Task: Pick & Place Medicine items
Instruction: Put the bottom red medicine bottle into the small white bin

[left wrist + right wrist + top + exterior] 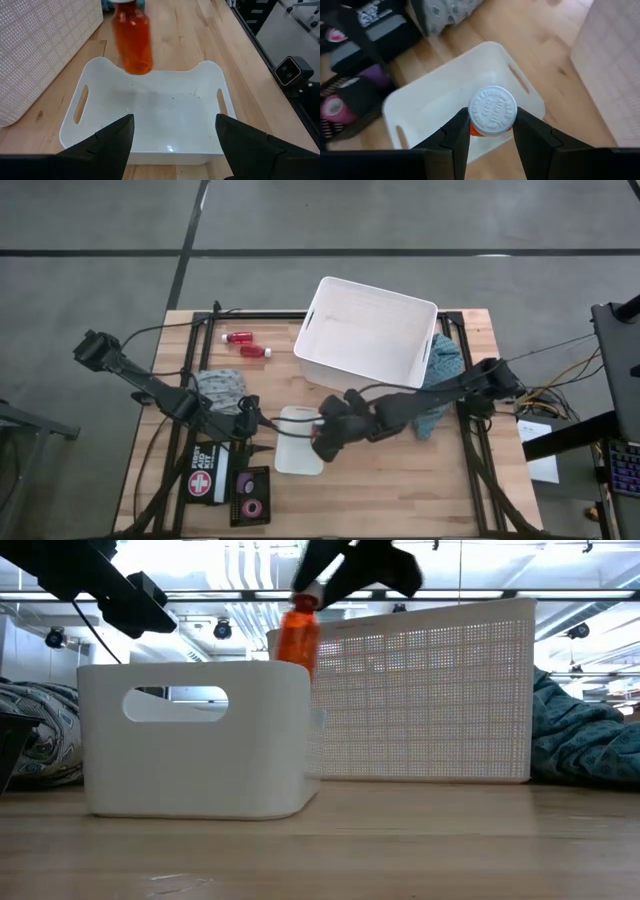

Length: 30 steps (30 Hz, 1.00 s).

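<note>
While the right gripper (491, 131) pinches it, the bottle (297, 637) hangs upright, cap (493, 111) up, over the bin (150, 120); left gripper (173, 135) spread.

Your right pincer (491, 131) points down at a slant with its fingers (457, 135) clamped on either side of a red bottle (492, 112) just under its white cap, while your left pincer (174, 137) waits just beside it, angled forward, fingers spread and holding nothing.
</note>
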Each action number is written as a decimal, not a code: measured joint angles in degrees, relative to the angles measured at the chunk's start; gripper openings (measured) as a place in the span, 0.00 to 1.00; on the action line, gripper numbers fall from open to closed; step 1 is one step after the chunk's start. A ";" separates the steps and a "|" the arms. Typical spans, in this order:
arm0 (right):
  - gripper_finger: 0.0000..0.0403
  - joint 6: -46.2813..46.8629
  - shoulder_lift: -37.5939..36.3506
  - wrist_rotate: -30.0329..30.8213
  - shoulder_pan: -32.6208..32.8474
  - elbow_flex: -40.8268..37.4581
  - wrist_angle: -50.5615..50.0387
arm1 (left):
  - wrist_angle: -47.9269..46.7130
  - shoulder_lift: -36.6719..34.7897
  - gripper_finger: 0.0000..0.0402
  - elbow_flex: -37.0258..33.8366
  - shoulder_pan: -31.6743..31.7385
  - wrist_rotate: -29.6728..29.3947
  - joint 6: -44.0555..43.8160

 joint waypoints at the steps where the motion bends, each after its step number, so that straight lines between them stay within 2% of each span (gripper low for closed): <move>1: 0.32 0.05 1.05 0.28 -0.21 1.64 -2.10 | -0.06 -0.02 0.71 0.00 0.00 0.00 0.00; 9: 0.32 0.07 12.12 -0.56 -2.02 18.16 -15.15 | -1.14 -0.02 0.71 0.00 0.00 0.00 0.00; 12: 0.32 0.88 16.13 0.83 -1.92 24.49 -21.33 | -1.17 -0.01 0.71 0.00 0.00 0.00 0.00; 17: 0.32 2.34 21.18 2.18 -1.99 31.02 -26.23 | -1.24 0.00 0.71 0.00 0.00 0.00 0.00; 23: 0.32 1.71 23.60 1.76 -2.35 33.05 -26.72 | -1.40 0.00 0.71 0.00 0.00 0.00 0.00; 30: 0.32 0.88 23.59 1.79 -2.67 29.91 -22.81 | -1.38 0.00 0.71 0.00 0.00 0.00 0.00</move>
